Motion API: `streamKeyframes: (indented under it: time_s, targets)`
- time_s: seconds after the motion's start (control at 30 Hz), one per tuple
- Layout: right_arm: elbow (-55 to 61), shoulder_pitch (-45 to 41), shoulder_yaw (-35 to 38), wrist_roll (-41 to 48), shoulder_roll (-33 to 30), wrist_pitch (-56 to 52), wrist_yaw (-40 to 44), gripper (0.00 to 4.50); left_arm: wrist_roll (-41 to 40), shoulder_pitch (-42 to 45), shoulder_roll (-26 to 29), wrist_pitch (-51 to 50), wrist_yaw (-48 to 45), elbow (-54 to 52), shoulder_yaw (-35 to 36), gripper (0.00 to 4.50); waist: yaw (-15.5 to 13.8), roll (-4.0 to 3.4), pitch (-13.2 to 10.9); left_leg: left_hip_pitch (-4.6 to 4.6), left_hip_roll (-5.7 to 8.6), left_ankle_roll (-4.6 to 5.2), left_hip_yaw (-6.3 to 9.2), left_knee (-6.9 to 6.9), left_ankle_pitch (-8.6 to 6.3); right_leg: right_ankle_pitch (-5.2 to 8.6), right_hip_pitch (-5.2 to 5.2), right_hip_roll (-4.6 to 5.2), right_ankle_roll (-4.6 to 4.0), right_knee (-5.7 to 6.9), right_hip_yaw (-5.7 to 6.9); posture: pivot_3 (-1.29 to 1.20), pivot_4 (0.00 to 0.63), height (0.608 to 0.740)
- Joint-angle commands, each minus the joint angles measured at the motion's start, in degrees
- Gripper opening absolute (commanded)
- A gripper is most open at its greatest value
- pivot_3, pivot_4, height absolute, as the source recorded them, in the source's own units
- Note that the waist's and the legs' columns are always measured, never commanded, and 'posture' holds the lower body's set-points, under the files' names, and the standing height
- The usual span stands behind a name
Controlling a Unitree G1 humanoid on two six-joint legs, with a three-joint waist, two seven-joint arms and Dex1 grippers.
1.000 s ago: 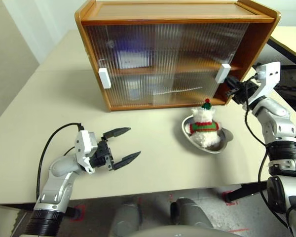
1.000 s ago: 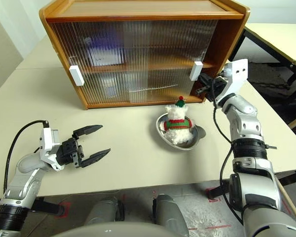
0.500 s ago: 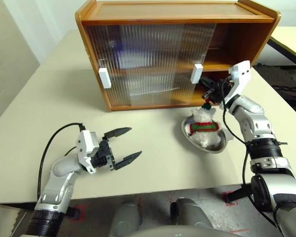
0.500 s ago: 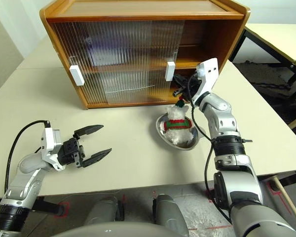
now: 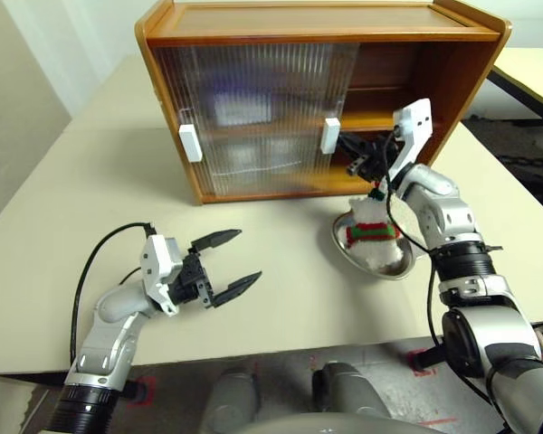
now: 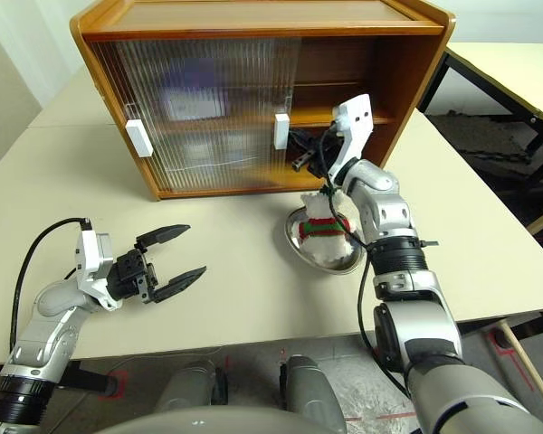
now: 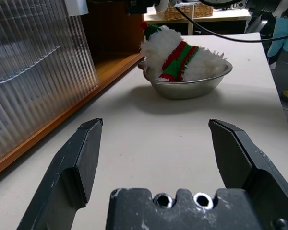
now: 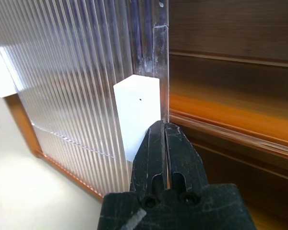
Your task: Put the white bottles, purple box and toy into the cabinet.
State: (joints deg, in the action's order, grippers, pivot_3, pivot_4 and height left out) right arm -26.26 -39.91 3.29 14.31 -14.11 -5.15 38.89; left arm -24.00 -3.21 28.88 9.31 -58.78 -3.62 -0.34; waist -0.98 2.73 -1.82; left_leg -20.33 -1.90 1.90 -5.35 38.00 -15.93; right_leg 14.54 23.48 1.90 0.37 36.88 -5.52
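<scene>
The wooden cabinet (image 5: 326,27) stands at the back of the table. Its right ribbed door is slid left, so the right end with the inner shelf (image 5: 380,119) lies open. My right gripper (image 5: 353,165) is shut, its tips against the right side of that door's white handle (image 8: 137,117). The toy (image 5: 371,231), a white plush bear in a red-and-green sweater, lies in a steel bowl just below that arm. My left gripper (image 5: 235,262) hovers open and empty at the front left. The white bottles and purple box are hidden; only pale and purplish blurs show behind the doors.
The steel bowl (image 7: 192,86) sits in front of the cabinet's open right end. The left door's white handle (image 5: 191,143) is near the cabinet's left side. A second table (image 6: 516,63) stands at the back right. The table's front edge runs beneath my left arm.
My right gripper has swept left along the cabinet front, and the right door and its handle have slid left with it, opening the right end. The left arm has stayed still.
</scene>
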Motion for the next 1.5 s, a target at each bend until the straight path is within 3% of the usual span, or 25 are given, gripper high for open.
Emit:
streamKeyframes:
  time_s: [0.03,0.23,0.43,0.53,0.87,1.17,1.5]
  targets:
    - [1.3,-0.23,-1.69,0.44,1.65,-0.43,1.19,0.08,0.34,-0.17,0.04,-0.24,-0.15,0.03,-0.25,4.5,0.13,-0.01,0.0,0.0,0.0,0.0,-0.01,0.0,0.0,0.0,0.02,0.0,0.0,0.0,-0.01,0.21,0.0,0.74]
    - [2.47,0.43,-2.54,0.2,2.97,-0.69,1.64,0.08,0.47,-0.44,-0.17,-0.2,-0.5,0.23,-0.85,4.5,0.55,-0.06,-0.03,0.01,-0.09,-0.02,-0.02,-0.02,-0.01,0.02,0.1,-0.11,-0.07,0.09,-0.03,0.22,0.0,0.74]
    - [3.22,1.89,0.35,1.43,-0.38,-2.38,1.74,0.08,0.32,-0.21,-0.31,-0.25,-0.61,0.28,-0.91,4.5,0.38,-0.1,-0.05,0.02,-0.14,-0.03,-0.01,-0.02,-0.01,0.04,0.12,-0.16,-0.13,0.13,-0.01,0.22,0.0,0.74]
    - [4.63,3.38,2.64,2.74,-3.66,-3.97,2.27,0.72,0.27,-0.15,-0.37,-0.24,-0.68,0.3,-0.88,4.5,-0.25,-0.1,-0.05,-0.02,-0.07,-0.02,-0.01,-0.02,-0.01,0.05,0.12,-0.09,-0.12,0.07,0.04,0.22,0.0,0.74]
    - [16.07,12.45,11.61,11.78,-15.18,-16.67,3.66,4.35,-1.24,0.68,-0.8,-1.07,-2.14,0.92,-0.87,4.5,-2.37,-0.11,-0.06,-0.27,0.1,0.05,0.05,-0.02,-0.06,0.12,0.11,0.14,0.03,-0.2,0.14,0.2,0.0,0.74]
    - [27.63,21.74,11.34,18.43,-32.43,-38.42,11.5,4.43,-7.69,2.25,-4.13,-2.69,-0.57,-1.41,2.89,4.5,-3.02,-0.13,-0.08,-0.33,0.12,0.11,0.1,0.04,-0.03,0.23,0.02,0.04,0.19,-0.42,0.18,0.17,0.0,0.74]
    - [41.54,25.34,8.03,24.55,-40.03,-61.87,9.07,4.43,-11.48,3.5,-8.4,-4.66,2.67,-4.27,4.31,4.5,-3.04,-0.06,-0.1,-0.3,0.13,0.16,0.12,0.11,-0.01,0.28,-0.07,-0.05,0.46,-0.5,0.18,0.18,0.0,0.74]
